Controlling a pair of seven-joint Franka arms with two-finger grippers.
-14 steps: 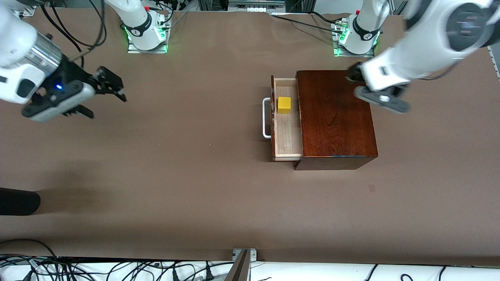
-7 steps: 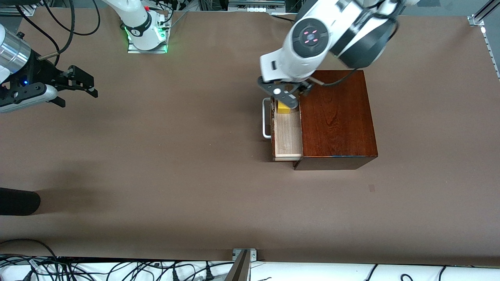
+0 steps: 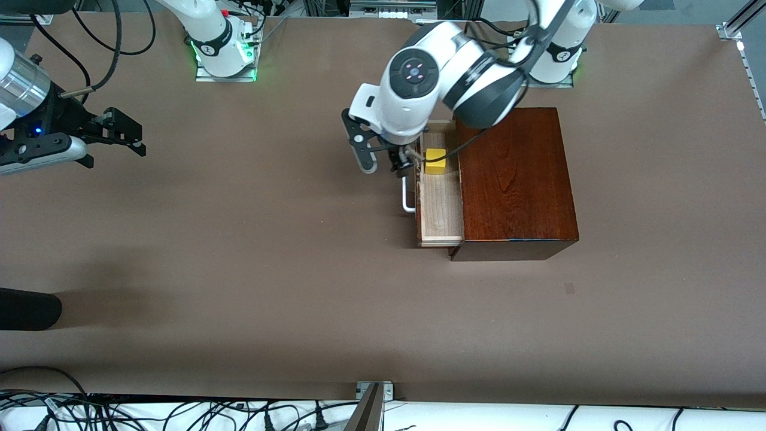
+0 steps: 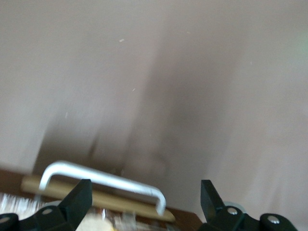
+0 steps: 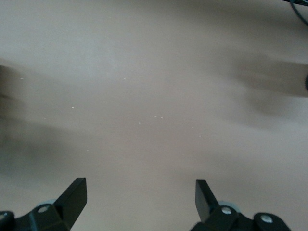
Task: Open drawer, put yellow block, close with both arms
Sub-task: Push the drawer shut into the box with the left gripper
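**Drawer open, block inside, closing push not yet made**

The glossy reddish-brown wooden box (image 3: 514, 182) sits toward my left arm's end of the brown desk (image 3: 269, 269), near the edge where my bases stand. If I push its pale-wood-lined drawer (image 3: 441, 206) off-centre, I judge the whole box could slide or turn rather than the drawer going in.

My left pincer (image 3: 378, 160), fingers apart and empty, hangs just above the white U-shaped bar handle (image 3: 409, 194); a finger could snag under that bar. My right pincer (image 3: 116, 133), also spread and empty, waits over the desk's right-arm end, too far off to steady the box.

The small yellow cube (image 3: 435, 161) lies in the drawer's end nearest the bases.

My left arm covers that end of the handle. In the left wrist view the handle (image 4: 103, 180) is smeared, so I can't judge the clearance.
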